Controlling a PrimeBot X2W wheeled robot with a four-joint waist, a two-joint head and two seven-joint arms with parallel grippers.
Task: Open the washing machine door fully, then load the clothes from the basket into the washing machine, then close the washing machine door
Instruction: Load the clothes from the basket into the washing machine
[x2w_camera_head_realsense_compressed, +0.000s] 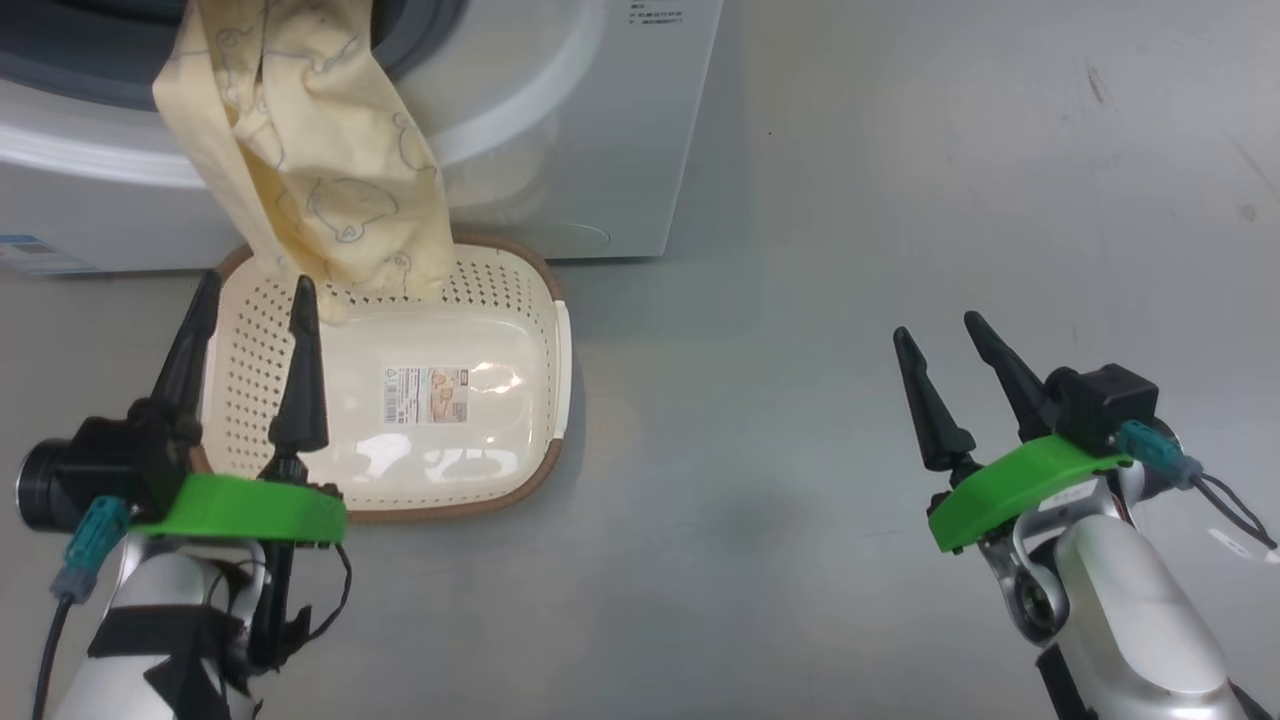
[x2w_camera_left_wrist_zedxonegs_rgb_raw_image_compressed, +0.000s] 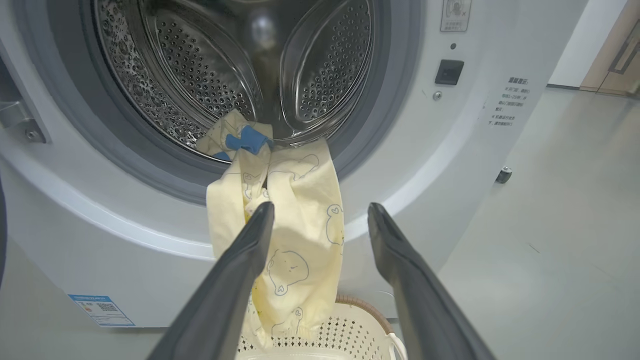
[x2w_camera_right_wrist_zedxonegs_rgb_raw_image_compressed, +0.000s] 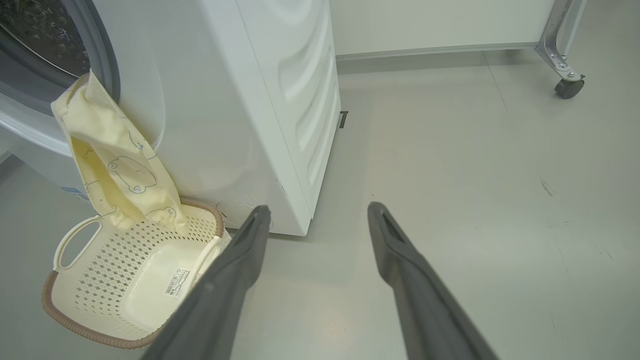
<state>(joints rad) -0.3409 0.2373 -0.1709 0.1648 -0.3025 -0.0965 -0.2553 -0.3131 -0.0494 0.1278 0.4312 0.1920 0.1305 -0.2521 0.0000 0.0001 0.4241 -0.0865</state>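
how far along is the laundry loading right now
Done: the big white front-loading washing machine stands open, steel drum exposed. In hand: cream-yellow bear-print clothes lie half in the drum, the rest hanging down to the cream perforated plastic basket; left gripper and right gripper open, empty. Left: push the clothes fully in, then shut the machine.

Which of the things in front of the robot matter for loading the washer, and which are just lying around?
For the job: washing machine; clothes, hanging out of the drum; basket.
Just around: wheeled metal frame; wooden door.
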